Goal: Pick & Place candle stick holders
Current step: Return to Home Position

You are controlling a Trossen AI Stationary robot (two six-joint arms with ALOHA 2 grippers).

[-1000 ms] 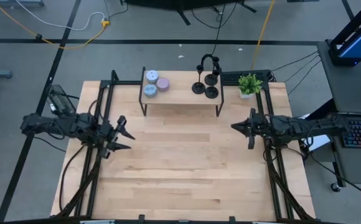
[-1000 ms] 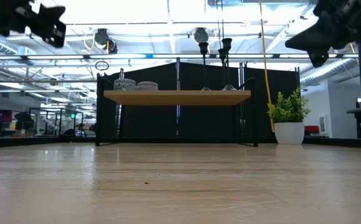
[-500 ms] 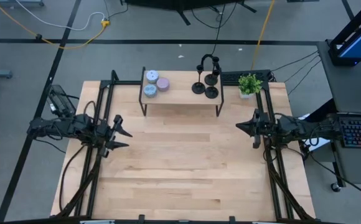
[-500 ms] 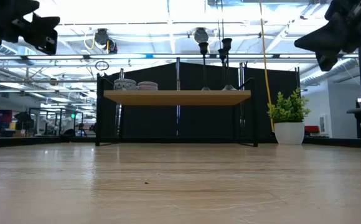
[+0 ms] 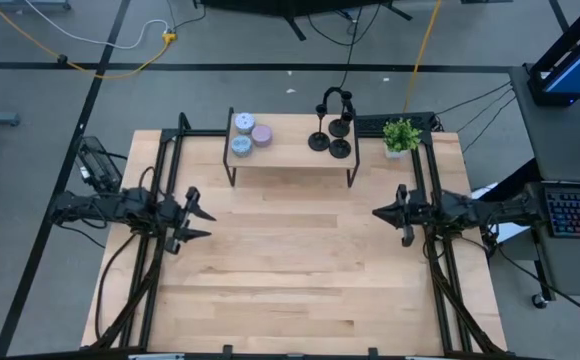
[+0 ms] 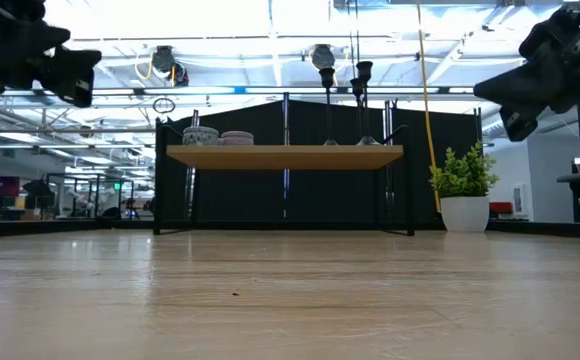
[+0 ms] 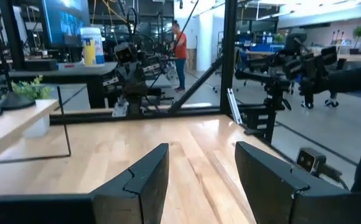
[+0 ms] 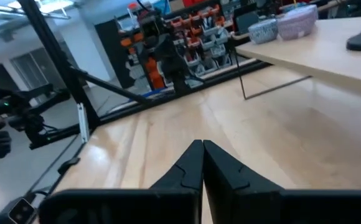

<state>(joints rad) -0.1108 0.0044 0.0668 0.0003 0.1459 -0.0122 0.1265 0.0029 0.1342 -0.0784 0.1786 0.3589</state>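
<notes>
The three candle stick holders (image 5: pixel 340 149) are seen standing upright on the shelf (image 5: pixel 290 155), grouped at the end that lies nearer the right gripper (image 5: pixel 378 212) and well apart from it, off toward the table's far edge. In the low view their thin stems and small cups (image 6: pixel 327 75) are shown rising above the shelf board (image 6: pixel 285 156). The right gripper is held above the table (image 5: pixel 290 280) near its own side rail, and in its wrist view its two fingers (image 8: pixel 193 165) are pressed together with nothing between them. The left gripper (image 5: pixel 206 225) is held at the opposite side, farther from the holders, and its fingers (image 7: pixel 152 177) are about half open with only bare wood seen in the gap, so nothing is carried by either arm. The candle tins (image 5: pixel 242 135) are found at the shelf end nearer the left gripper, and the plant (image 5: pixel 401 135) is set just beyond the shelf on the right gripper's side. No holder is seen on the table between the grippers or below them. The placing part of the job is therefore judged complete, with all three holders shelved. What appears to be left is only for the arms to be settled at their resting poses, which calls for no contact with anything on the shelf
</notes>
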